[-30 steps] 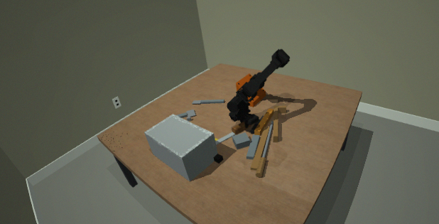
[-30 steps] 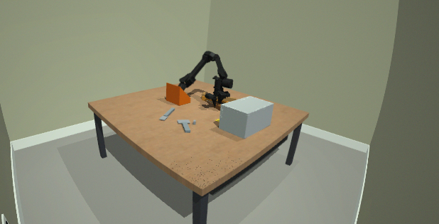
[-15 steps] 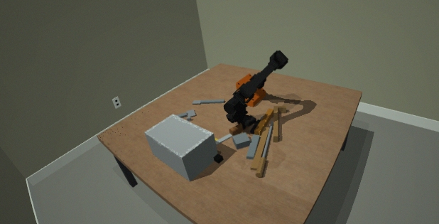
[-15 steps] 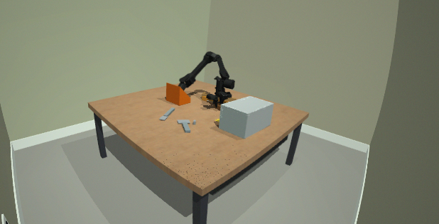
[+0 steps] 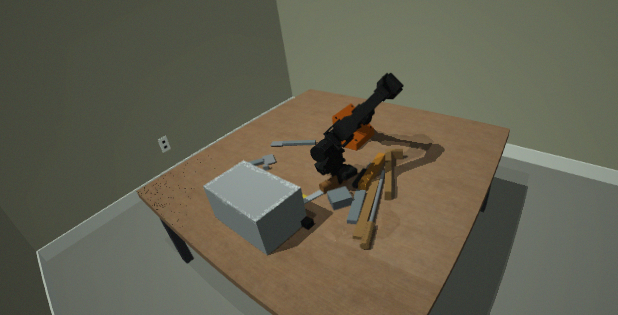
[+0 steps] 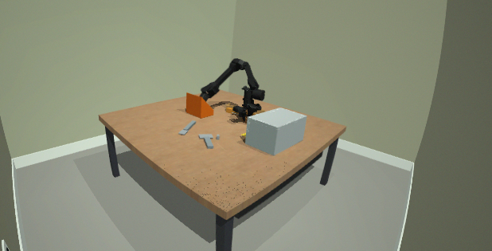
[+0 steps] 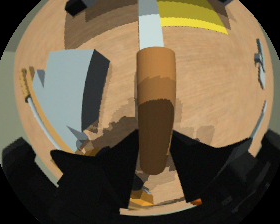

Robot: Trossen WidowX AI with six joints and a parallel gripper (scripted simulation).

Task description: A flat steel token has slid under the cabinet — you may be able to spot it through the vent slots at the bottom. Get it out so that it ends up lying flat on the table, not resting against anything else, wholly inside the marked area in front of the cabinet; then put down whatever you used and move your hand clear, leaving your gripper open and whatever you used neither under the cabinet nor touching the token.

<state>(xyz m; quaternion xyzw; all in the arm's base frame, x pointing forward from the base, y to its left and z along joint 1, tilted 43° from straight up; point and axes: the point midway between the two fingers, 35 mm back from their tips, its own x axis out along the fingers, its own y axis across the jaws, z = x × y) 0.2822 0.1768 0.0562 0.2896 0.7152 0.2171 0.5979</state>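
Note:
The grey cabinet [image 5: 252, 187] [image 6: 275, 131] stands on the table [image 5: 320, 262] [image 6: 159, 145]. My gripper [image 5: 342, 178] [image 6: 244, 120] [image 7: 152, 132] is shut on the brown handle [image 7: 156, 75] of a tool, low over the table. The tool's flat pale blade [image 5: 314, 196] [image 7: 151, 32] points to the cabinet's front; its far end is out of sight. A yellow piece or marking [image 5: 304, 197] [image 6: 244, 135] [image 7: 191, 15] shows beside the blade, close to the cabinet. I cannot see the token, the vent slots or the whole marked area.
A grey block [image 5: 340, 197] [image 7: 68, 90] is beside the tool. A grey bar [image 5: 356, 207], wooden sticks and a handled rod [image 5: 378, 192] lie beyond it. A black cube [image 5: 307, 222] is by the cabinet. A grey T-shaped piece [image 6: 207, 139] and another bar [image 6: 188, 127] lie opposite.

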